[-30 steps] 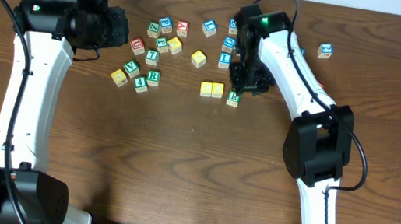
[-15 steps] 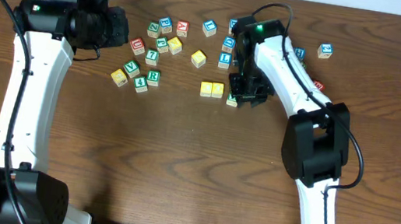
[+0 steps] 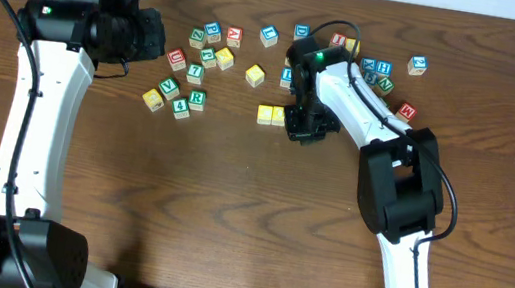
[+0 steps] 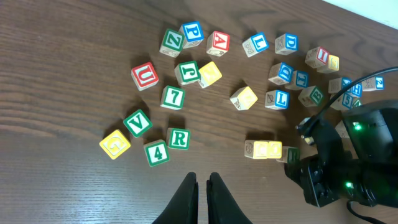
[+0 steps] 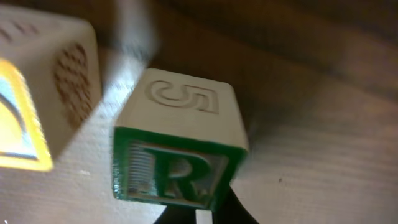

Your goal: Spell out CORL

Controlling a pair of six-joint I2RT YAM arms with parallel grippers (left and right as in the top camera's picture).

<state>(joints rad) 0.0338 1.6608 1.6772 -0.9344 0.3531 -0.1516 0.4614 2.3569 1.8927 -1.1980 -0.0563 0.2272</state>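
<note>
**R cube just beside the yellow pair, both sets of fingers closed**

In the middle of the dark brown, grainy tabletop (image 3: 178, 204), a pair of yellow-faced cubes (image 3: 272, 116), side by side and touching. Small wooden blocks, with pale sides and softly rounded edges.

Just right of this pair, the R cube (image 5: 177, 155): pale smooth wood, one face with a green frame and a raised green R, the upper face with a pressed-in outline figure. Separated from the pair by a narrow strip of tabletop. From overhead, mostly hidden under the right arm (image 3: 366, 89).

Right fingers (image 5: 230, 214) dark, closed together, gripping nothing, at the lower edge of the R cube in the wrist view. Cannot tell whether touching it.

Beyond the pair, toward the far edge and apart from it, a cube with a blue L (image 4: 281, 99).

Left of the pair, a loose group of cubes (image 4: 174, 96) with green, red and blue letters and numbers.

Left fingers (image 4: 188, 190) black and tapered, closed to a thin slit, holding nothing, well to the left of the pair.
</note>
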